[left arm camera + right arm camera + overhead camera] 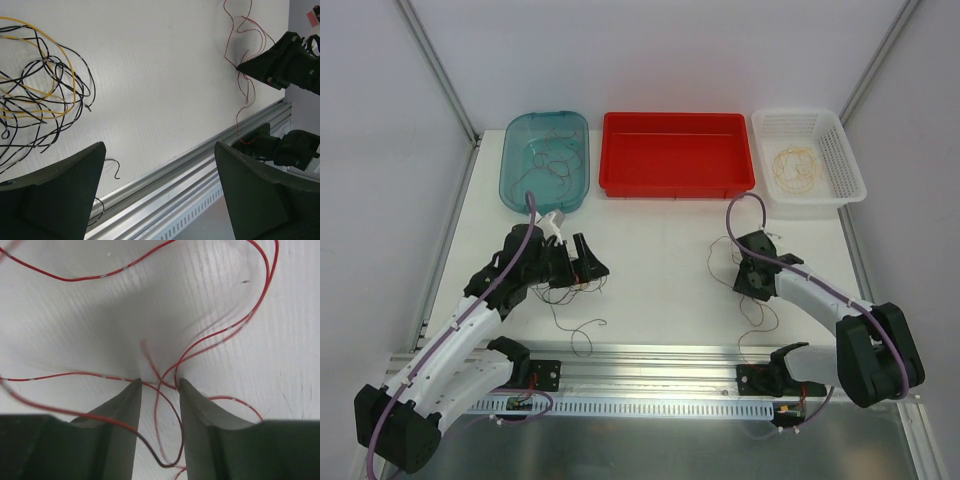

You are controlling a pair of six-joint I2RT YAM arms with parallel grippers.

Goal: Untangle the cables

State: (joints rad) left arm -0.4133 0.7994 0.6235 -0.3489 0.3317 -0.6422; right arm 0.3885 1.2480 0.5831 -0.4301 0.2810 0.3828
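Right claw: jaws nearly together, a narrow gap left. A red wire crosses that gap right at the tips, but the slit is wider than the strand, so I judge it not yet pinched. The wire's run goes side to side across the tips, with loops fanning out ahead of the claw and one loop curling back under it. Closing where it stands should catch the wire, and no reach is needed. Left claw: jaws wide apart, holding nothing. Its tangle of black and yellow strands lies on the table, ahead and off to the claw's left, clear of both fingers. So the right arm is nearer the red wire and the left arm nearer the tangle; the two lots lie well apart. Count: one red wire as far as I can trace; in the tangle one or two yellow and several black, exact number not readable. Three bins at the far edge: blue tray with dark wires, red tray with no wire visible, basket with a yellow coil.
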